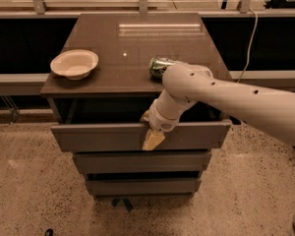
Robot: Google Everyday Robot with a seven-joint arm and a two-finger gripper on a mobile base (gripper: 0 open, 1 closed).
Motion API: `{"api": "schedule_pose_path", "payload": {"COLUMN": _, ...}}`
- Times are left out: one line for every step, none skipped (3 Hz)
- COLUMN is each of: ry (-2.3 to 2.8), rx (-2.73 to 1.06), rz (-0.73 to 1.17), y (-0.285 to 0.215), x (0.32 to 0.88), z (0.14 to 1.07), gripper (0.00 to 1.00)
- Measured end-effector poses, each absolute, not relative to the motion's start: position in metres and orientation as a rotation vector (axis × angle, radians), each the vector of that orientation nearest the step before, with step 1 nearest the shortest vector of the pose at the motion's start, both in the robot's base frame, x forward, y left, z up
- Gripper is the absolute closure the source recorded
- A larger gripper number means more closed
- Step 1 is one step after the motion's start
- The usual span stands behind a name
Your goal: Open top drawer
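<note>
We see the tool at the upper edge of the top drawer, near the middle of its width. A cream tip of the tool hangs down over the outer face of the drawer front and touches it. The rest of the tool sits at the rim, in shadow, and we cannot tell whether it is open or closed.

The white arm reaches in from the right, bends down over the front edge of the tabletop and ends at the tool.

The top drawer is partly out. Its dark front stands forward of the tabletop's edge, with a dark gap showing above it. Below it sit the narrower middle drawer and the smallest drawer, both set further back.

On the tabletop, a green can lies on its side just behind the arm's bend. A pale bowl stands near the left edge, well apart from the tool.

Speckled floor lies open in front of the drawers and to their left.
</note>
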State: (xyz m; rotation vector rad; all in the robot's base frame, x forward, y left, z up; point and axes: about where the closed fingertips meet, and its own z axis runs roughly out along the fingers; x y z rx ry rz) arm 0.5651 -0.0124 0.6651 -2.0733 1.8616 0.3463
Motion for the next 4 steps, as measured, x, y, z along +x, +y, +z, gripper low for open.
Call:
{"api": "schedule_pose_path", "payload": {"ry": 1.862, "rx": -2.073, "rz": 0.346, "y": -0.0124, "x": 0.5651, "z": 0.6655, "gripper": 0.28}}
{"api": "schedule_pose_path", "payload": {"ry": 1.862, "rx": -2.073, "rz": 0.346, "y": -0.0124, "x": 0.5651, "z": 0.6658, "gripper": 0.04}}
{"api": "schedule_pose_path", "payload": {"ry": 1.862, "rx": -2.073, "rz": 0.346, "y": -0.0124, "x": 0.5651, "z": 0.6658, "gripper": 0.0}}
{"api": "schedule_pose_path", "payload": {"ry": 1.862, "rx": -2.074, "rz": 0.347, "y": -0.0123, "x": 0.5651, "z": 0.6657, "gripper": 0.0}}
